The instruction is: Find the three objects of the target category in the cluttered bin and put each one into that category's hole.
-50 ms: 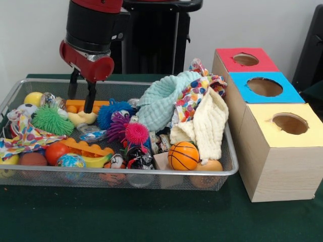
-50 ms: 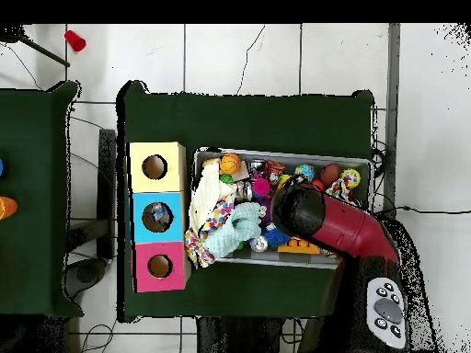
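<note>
My gripper (image 1: 81, 104) hangs open at the back left of the wire mesh bin (image 1: 126, 172), its black fingers just above a pale yellow toy (image 1: 83, 118) and an orange block (image 1: 81, 106). Nothing sits between the fingers. Close by lie a green spiky ball (image 1: 52, 120), a blue fuzzy toy (image 1: 112, 112), a purple spiky ball (image 1: 118, 125) and a pink spiky ball (image 1: 136, 133). A small basketball (image 1: 183, 155) rests at the front right. In the overhead view the red arm (image 2: 317, 219) covers the gripper.
Three boxes with round holes stand right of the bin: red (image 1: 246, 59), blue (image 1: 264, 86), yellow (image 1: 289, 123). A mint cloth (image 1: 162, 101), a dotted cloth (image 1: 194, 98) and a cream cloth (image 1: 207, 126) are heaped at the bin's right. Fruit toys and balls fill the front left.
</note>
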Robot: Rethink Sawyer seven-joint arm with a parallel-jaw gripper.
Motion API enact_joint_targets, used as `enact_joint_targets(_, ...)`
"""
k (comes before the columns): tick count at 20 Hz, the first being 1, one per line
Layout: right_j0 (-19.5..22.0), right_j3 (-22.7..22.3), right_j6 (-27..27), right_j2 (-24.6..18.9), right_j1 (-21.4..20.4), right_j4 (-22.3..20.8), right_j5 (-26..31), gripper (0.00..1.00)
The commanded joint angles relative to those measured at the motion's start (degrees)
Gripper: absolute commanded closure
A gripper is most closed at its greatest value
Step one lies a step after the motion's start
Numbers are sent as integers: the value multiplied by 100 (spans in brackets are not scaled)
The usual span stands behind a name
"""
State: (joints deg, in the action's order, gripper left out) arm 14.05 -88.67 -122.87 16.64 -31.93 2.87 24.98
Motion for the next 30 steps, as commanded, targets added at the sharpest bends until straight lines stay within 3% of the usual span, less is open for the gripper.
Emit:
enact_joint_targets(1, -481, 869, -1590, 548, 633, 336, 1970, 0)
enact_joint_targets(4, -642, 703, -2017, 658, 803, 559, 2055, 0)
enact_joint_targets(9, -847, 325, -2339, 674, 1059, 903, 1509, 0)
enact_joint_targets(19, -1294, 479, -2769, 943, 1636, 1247, 1341, 0)
enact_joint_targets(30, -1219, 561, -2802, 912, 1948, 1306, 1105, 0)
